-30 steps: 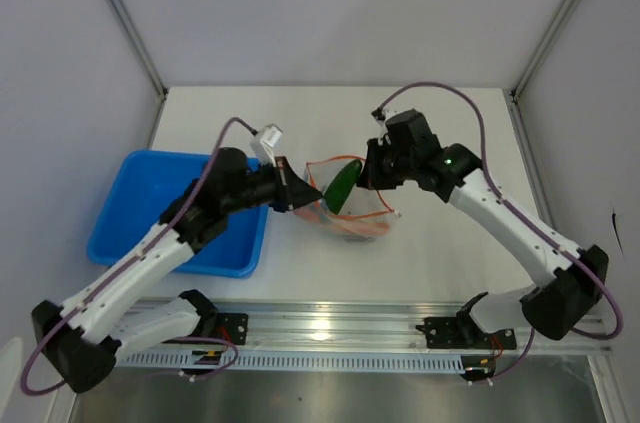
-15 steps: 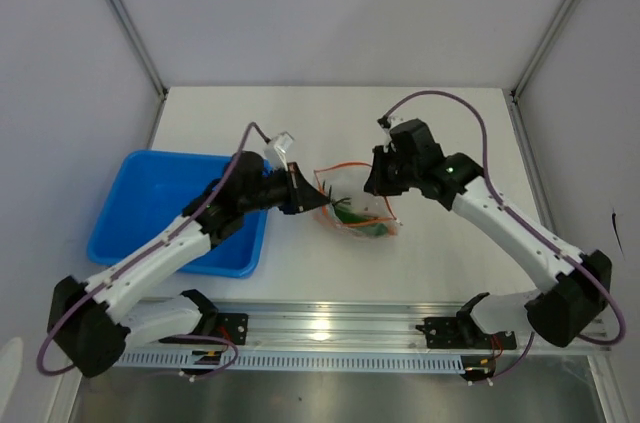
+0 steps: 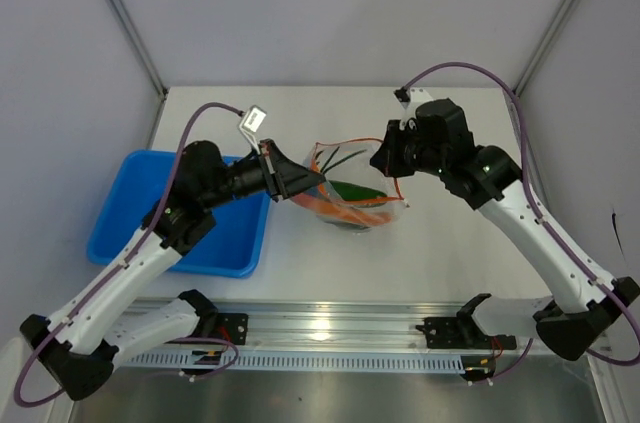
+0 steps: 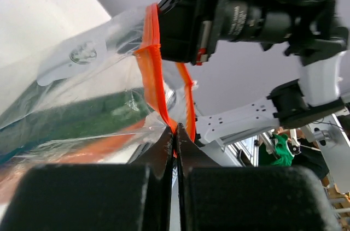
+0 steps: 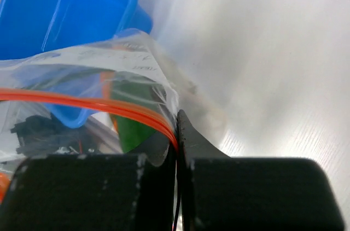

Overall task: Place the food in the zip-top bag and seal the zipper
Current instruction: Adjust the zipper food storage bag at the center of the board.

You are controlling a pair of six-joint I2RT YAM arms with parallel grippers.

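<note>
Between the two arms, over the white worktop [image 3: 460, 243], the bag [image 3: 372, 205] hangs stretched with green stalks [image 3: 352, 190] inside, the left claw [image 3: 316, 184] pinching one end of its orange zipper [image 4: 153, 72] and the right claw [image 3: 384, 159] pinching the other. Print on the film, a round mark [image 4: 83, 53] among it, is too blurred to read. Bare worktop spreads behind and right of the bag; the blue tray [image 3: 125, 233] sits just left, grey walls [image 3: 300, 13] around.

The zip-top bag [image 3: 350, 165] now stretched wider (apparently lifted); the food [image 3: 352, 190] lies flatter.

Orange zipper [image 4: 153, 72], green stalks [image 3: 355, 190], blue tray [image 3: 135, 213]
</note>
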